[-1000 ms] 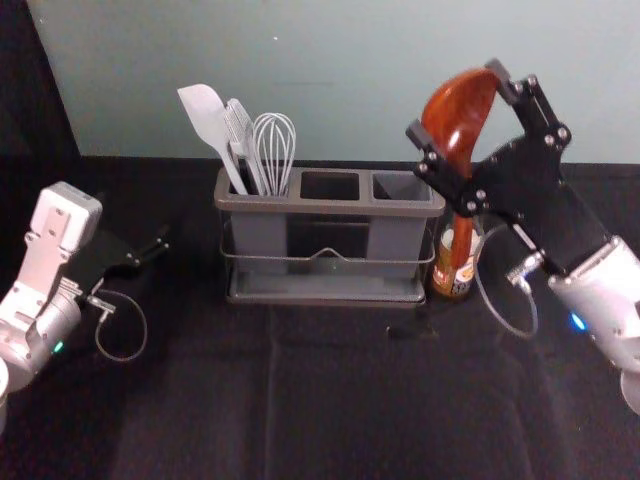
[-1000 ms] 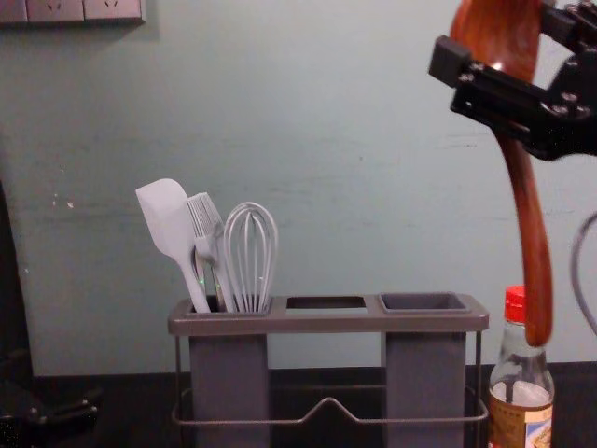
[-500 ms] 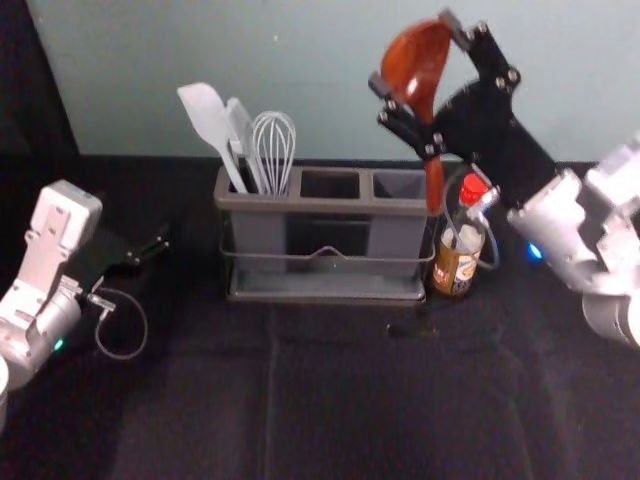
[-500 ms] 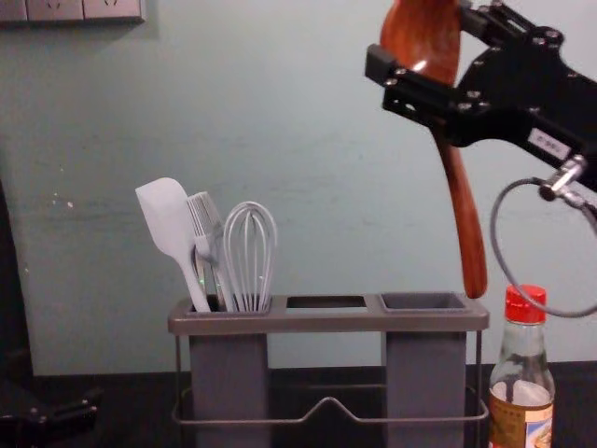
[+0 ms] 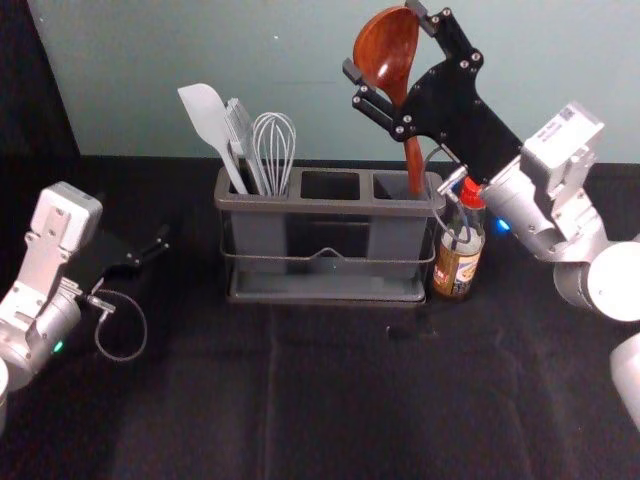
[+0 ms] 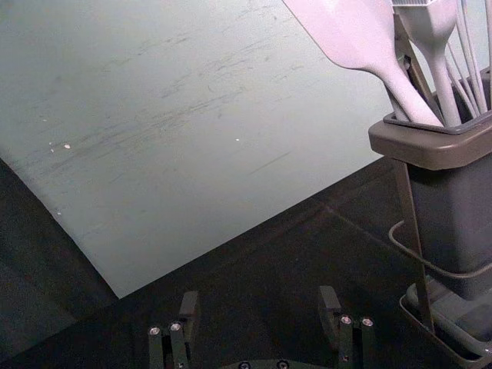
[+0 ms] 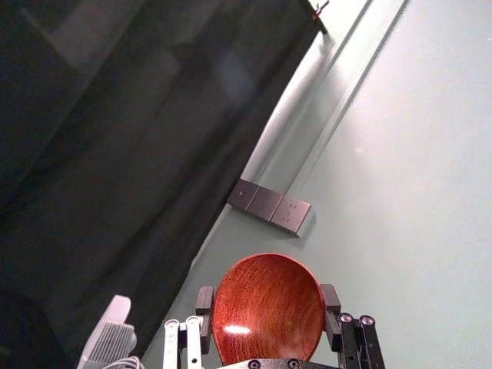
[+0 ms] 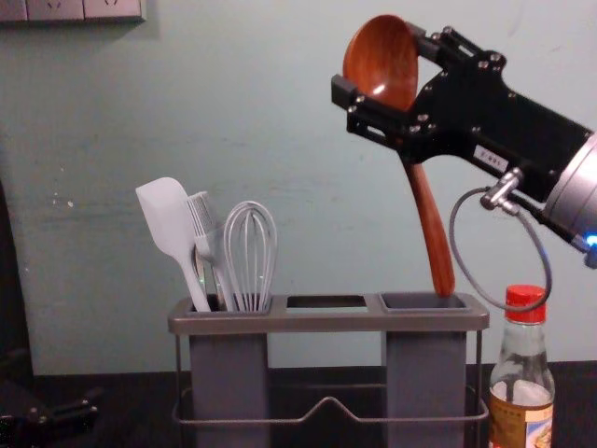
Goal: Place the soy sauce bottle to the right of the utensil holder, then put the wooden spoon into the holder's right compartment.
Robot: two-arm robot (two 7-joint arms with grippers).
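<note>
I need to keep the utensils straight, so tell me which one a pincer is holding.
The reddish-brown wooden spoon, held bowl up in the right pincer; the pale spatula, brush and whisk stand in the left compartment of the holder.

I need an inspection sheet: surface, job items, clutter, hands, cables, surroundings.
Surface: dark cloth, creased.
Soy sauce bottle: upright, right of the utensil holder.
Wooden spoon: bowl up, handle tip at the right compartment's opening.
Other utensils: spatula, brush, whisk in left compartment.
Clutter: indistinct dark mark before the holder.
Right hand: gripping the spoon's bowl.
Left hand: open, idle at left.
Cables: looped at both wrists.
Surroundings: pale wall, sockets.
</note>
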